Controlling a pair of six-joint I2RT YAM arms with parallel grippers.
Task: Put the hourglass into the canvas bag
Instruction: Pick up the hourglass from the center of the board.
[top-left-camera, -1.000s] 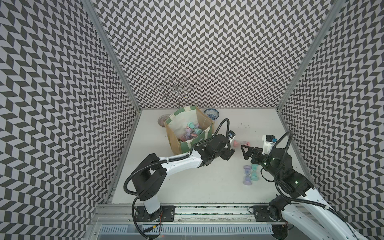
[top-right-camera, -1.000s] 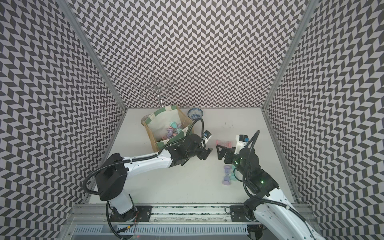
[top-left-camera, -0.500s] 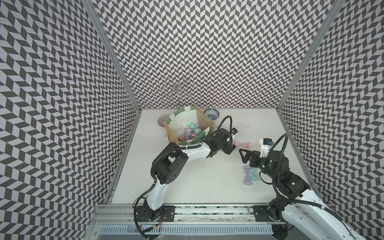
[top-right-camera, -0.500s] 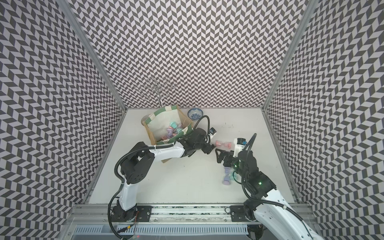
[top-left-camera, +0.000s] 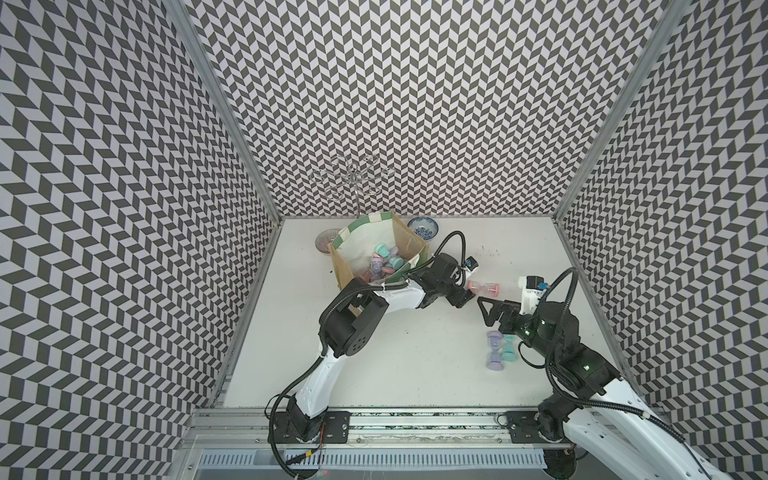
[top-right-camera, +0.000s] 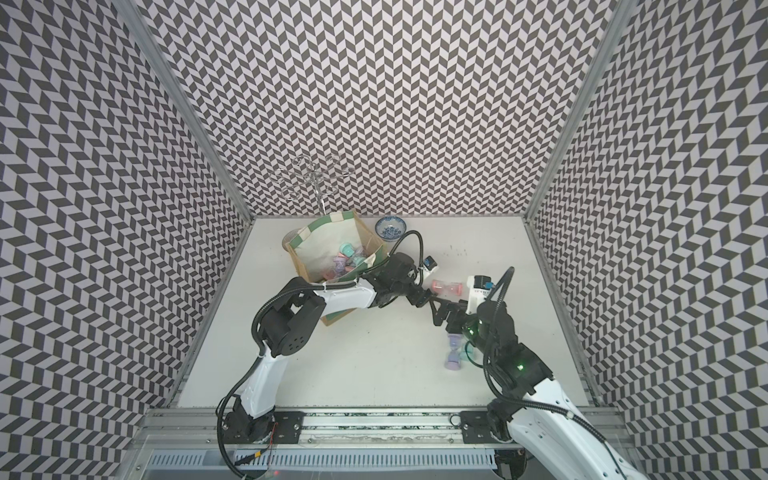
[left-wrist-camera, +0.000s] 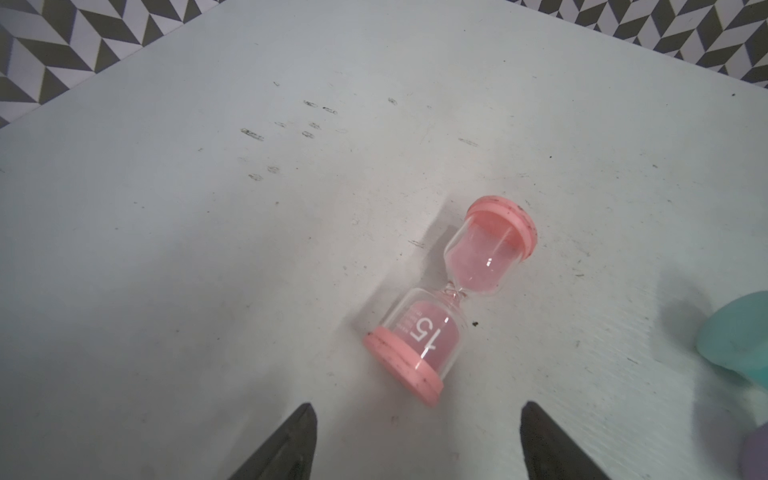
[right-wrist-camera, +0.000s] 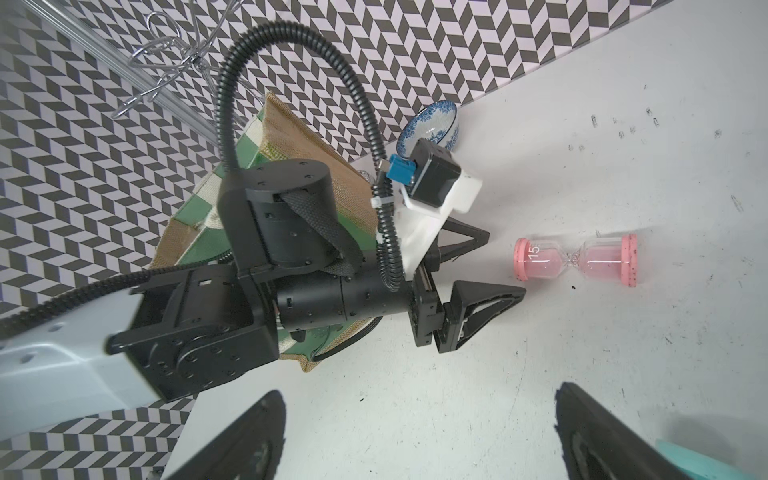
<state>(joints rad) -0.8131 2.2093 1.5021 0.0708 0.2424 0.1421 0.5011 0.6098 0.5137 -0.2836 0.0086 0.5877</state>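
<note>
Left wrist view: left gripper (left-wrist-camera: 417, 409) tips only, spread, empty, near pink hourglass (left-wrist-camera: 451, 299); teal hourglass (left-wrist-camera: 739, 345) cut off.

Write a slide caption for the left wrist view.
Open left fingers poised just short of the pink hourglass lying on its side on the white table.

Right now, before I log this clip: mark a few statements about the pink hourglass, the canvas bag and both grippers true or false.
1. The pink sand-filled hourglass lies on its side on the white table. True.
2. The left gripper is shut on it. False: the left gripper's jaws stand open, short of the hourglass.
3. The tan burlap canvas bag is empty. False: the bag holds several pastel hourglasses.
4. The right gripper is open, holding nothing. True.
</note>
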